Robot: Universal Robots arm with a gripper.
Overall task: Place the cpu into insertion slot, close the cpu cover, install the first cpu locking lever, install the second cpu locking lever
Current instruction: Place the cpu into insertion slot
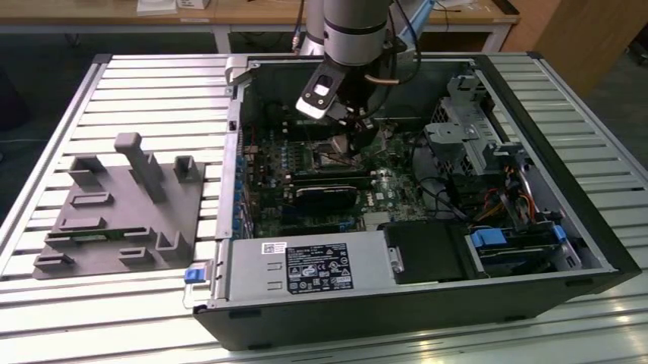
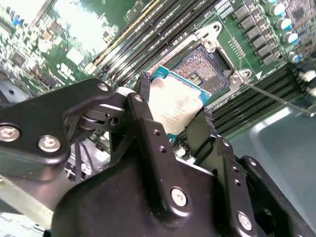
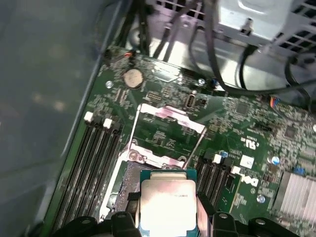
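My gripper (image 2: 173, 106) is shut on the cpu (image 2: 170, 101), a flat square chip with a silver-grey top and a green edge, pinched from two sides by the black fingers (image 2: 144, 96). The cpu (image 3: 168, 205) hangs a little above the green board, partly over the insertion slot (image 2: 207, 66), a dark square socket with a silver rim. The cpu cover (image 3: 170, 113) stands swung open beyond the slot. A thin locking lever (image 3: 132, 129) stands raised beside the cover. In the exterior view the gripper (image 1: 342, 130) reaches down into the open computer case, just above the slot (image 1: 329, 154).
Long black memory slots (image 3: 96, 158) flank the socket. Black cables (image 3: 232, 84) and a drive cage (image 1: 460, 129) lie on the exterior view's right. A power supply (image 1: 303, 269) fills the case's near side. A grey parts fixture (image 1: 121, 212) sits on the slatted table outside the case.
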